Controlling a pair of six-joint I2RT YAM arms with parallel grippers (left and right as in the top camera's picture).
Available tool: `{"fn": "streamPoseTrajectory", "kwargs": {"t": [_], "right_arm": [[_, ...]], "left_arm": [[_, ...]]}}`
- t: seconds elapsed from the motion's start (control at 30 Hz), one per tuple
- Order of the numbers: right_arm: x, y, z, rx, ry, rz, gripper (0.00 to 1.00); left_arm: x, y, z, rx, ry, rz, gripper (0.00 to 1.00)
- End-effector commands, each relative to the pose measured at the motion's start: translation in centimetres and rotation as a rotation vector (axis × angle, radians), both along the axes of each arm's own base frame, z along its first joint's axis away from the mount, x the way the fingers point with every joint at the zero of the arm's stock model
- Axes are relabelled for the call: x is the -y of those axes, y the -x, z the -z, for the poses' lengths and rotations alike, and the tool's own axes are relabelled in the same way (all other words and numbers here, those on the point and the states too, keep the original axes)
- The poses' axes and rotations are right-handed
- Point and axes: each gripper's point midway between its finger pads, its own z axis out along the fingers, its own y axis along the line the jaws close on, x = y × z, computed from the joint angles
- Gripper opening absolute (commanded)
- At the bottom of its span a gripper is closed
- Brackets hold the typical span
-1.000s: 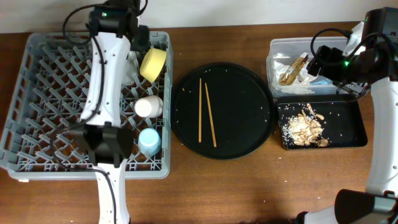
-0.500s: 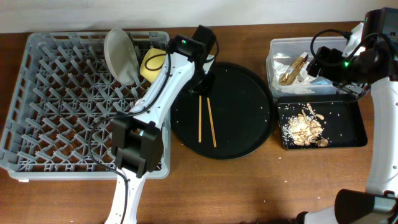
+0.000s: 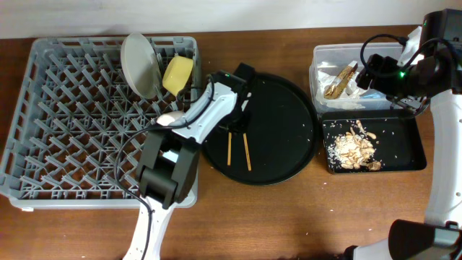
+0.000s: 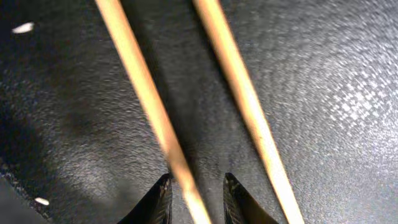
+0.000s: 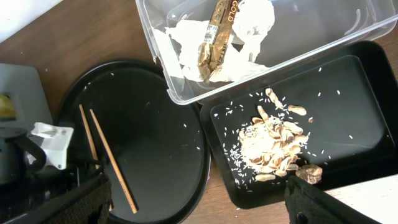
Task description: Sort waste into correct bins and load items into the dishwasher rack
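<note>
Two wooden chopsticks [image 3: 245, 152] lie on the round black tray [image 3: 289, 108]. My left gripper [image 3: 234, 124] is down on that tray. In the left wrist view its jaws [image 4: 196, 199] are slightly apart and straddle the left chopstick [image 4: 143, 93]; the other chopstick [image 4: 242, 93] lies just to the right. The grey rack [image 3: 65, 123] holds the upright grey-green plate [image 3: 139, 63] and the yellow bowl [image 3: 178, 74]. The two cups are partly hidden under my left arm. My right gripper [image 3: 382, 78] hovers open and empty [image 5: 199, 214] over the bins.
The clear tub [image 3: 328, 54] holds white napkins [image 5: 249, 18] and a brown-gold wrapper [image 5: 214, 37]. The shallow black tray [image 3: 408, 144] holds tan food scraps [image 3: 354, 148] and rice grains. My left arm stretches from the rack's front right corner across to the round tray.
My left arm has swung from the rack's back right over to the round tray and come down astride a chopstick. The plate now stands uncovered in the rack. The right arm has not moved.
</note>
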Motion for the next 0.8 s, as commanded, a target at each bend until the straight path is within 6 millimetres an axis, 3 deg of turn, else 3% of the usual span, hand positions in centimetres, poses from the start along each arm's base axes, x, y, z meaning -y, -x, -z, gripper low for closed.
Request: {"fn": "streamPoseTrajectory", "kwargs": {"t": [0.0,0.07,0.13,0.23,0.3,0.37,0.47,0.57,0.6,0.67,0.73,0.77], "right_arm": [[0.0,0.0,0.2,-0.004,0.002,-0.009,0.9],[0.0,0.0,0.2,-0.004,0.002,-0.009,0.9],[0.0,0.0,0.2,-0.003,0.002,-0.008,0.9],[0.0,0.0,0.2,-0.004,0.002,-0.009,0.9],[0.0,0.0,0.2,-0.004,0.002,-0.008,0.9],[0.0,0.0,0.2,-0.004,0.002,-0.009,0.9],[0.0,0.1,0.2,-0.008,0.001,-0.009,0.9],[0.0,0.2,0.2,-0.01,0.001,-0.009,0.9],[0.0,0.1,0.2,-0.01,0.001,-0.009,0.9],[0.0,0.2,0.2,-0.011,0.001,-0.009,0.9],[0.0,0.2,0.2,-0.01,0.001,-0.009,0.9],[0.0,0.1,0.2,-0.006,0.002,-0.009,0.9]], "left_arm": [[0.0,0.9,1.8,-0.007,-0.084,0.075,0.25],[-0.2,1.0,2.4,-0.019,-0.092,0.061,0.23],[-0.1,0.8,2.3,-0.016,-0.086,0.059,0.02],[-0.1,0.6,1.2,-0.019,-0.088,0.057,0.01],[0.1,0.0,-0.7,-0.004,-0.08,0.054,0.01],[0.3,-1.4,-3.6,0.036,-0.059,0.04,0.01],[-1.4,-4.5,-10.7,0.137,-0.008,-0.024,0.0],[-7.0,-5.7,-19.8,0.248,0.047,-0.141,0.01],[-7.8,-5.6,-21.8,0.281,0.093,-0.164,0.01],[-11.7,-5.1,-26.3,0.373,0.101,-0.224,0.0],[-15.0,-3.6,-28.4,0.392,0.096,-0.286,0.01],[-17.0,-2.3,-28.5,0.366,0.077,-0.324,0.01]]}}
